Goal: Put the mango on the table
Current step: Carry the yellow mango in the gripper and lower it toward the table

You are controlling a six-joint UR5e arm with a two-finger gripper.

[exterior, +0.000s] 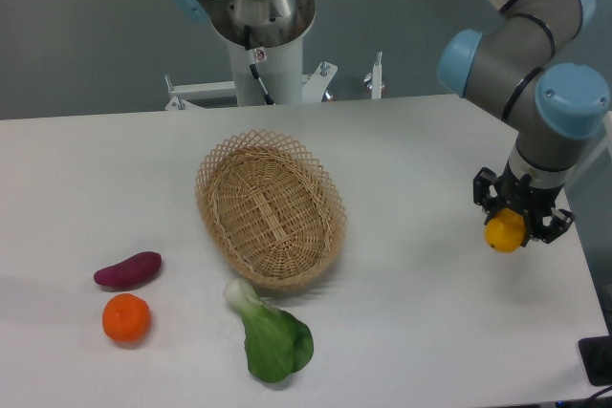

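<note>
The mango (504,232), yellow with an orange tinge, hangs between the black fingers of my gripper (519,225) at the right side of the white table (421,312). The gripper is shut on it, pointing straight down. The fruit is above the tabletop near the right edge; it does not touch the surface. Part of the mango is hidden behind the fingers.
An empty woven wicker basket (271,207) stands mid-table. A green leafy vegetable (273,336) lies just in front of it. At the left lie a purple sweet potato (128,269) and a round orange (126,318). The robot base (253,21) stands behind the far edge.
</note>
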